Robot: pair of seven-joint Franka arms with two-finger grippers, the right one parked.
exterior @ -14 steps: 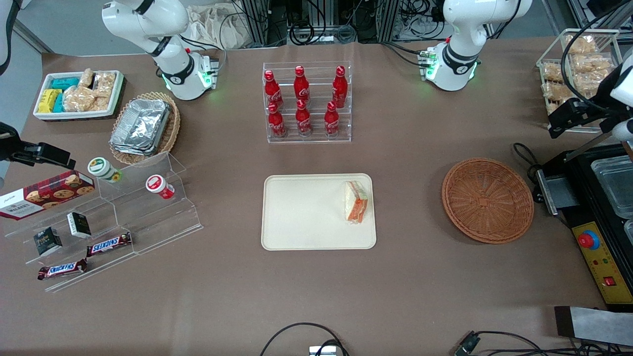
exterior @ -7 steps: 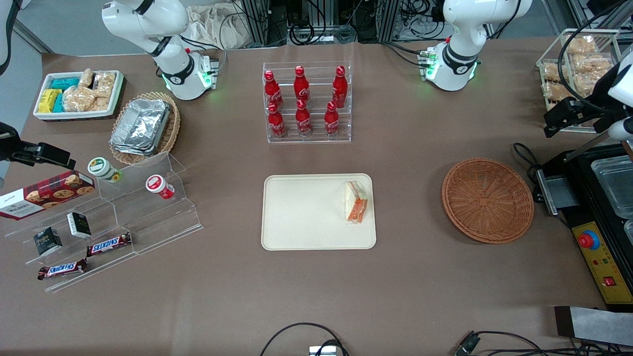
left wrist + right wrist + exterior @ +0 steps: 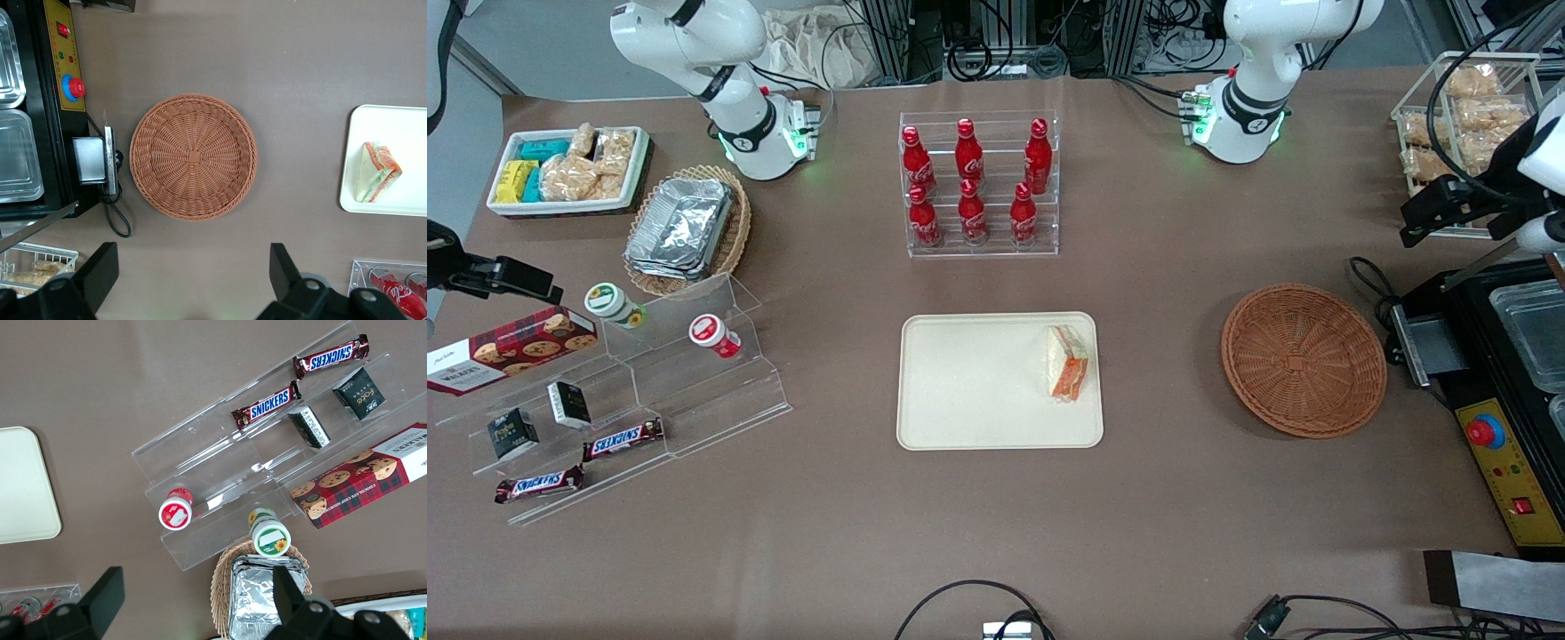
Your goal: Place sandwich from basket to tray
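The sandwich [image 3: 1067,363] lies on the cream tray [image 3: 978,391], near the tray's edge that faces the basket; it also shows in the left wrist view [image 3: 375,172] on the tray [image 3: 400,127]. The reddish-brown wicker basket [image 3: 1303,360] is empty, as the left wrist view also shows [image 3: 193,157]. My left gripper [image 3: 1423,218] is open and empty, raised above the table toward the working arm's end, farther from the front camera than the basket. In the left wrist view its fingers [image 3: 192,260] stand wide apart over bare table beside the basket.
A black machine with a red button [image 3: 1485,433] stands beside the basket at the working arm's end. A wire rack of bagged snacks [image 3: 1463,116] is close to the gripper. A rack of red bottles [image 3: 978,187] stands farther from the camera than the tray.
The left gripper has barely moved, still open and empty. The sandwich, tray and basket have not moved.
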